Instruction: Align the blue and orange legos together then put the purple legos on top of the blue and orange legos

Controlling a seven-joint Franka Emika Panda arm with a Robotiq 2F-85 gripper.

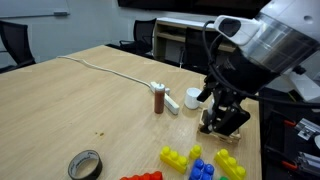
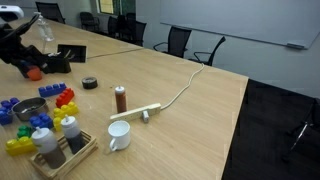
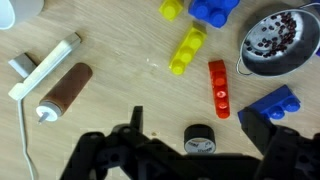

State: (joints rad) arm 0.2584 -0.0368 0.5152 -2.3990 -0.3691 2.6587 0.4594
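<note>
Since your end effector point(image 1: 223, 124) is spread wide with nothing in it, you're basically just hanging above the wooden tabletop point(image 1: 60, 110), not touching any brick.

In the wrist view, the nearest thing is a black tape roll point(image 3: 200, 140), which shows up between the two fingers. Just past it is the red-orange brick point(image 3: 218, 88), lying flat with its studs showing. The blue brick point(image 3: 270, 105) is just beside it, near but not touching, so those two aren't lined up yet.

Further out on that side there's a metal bowl point(image 3: 280, 45) with dark bits in it. A long yellow brick point(image 3: 187, 50) lies near the red-orange one. At the top edge a second blue brick point(image 3: 213, 10) sits next to a small yellow brick point(image 3: 172, 8).

Over on the other side you've got a brown bottle point(image 3: 65, 88) and a white power strip point(image 3: 45, 68) with its cord. You can just see the corner of a white mug point(image 3: 15, 10) too.
</note>
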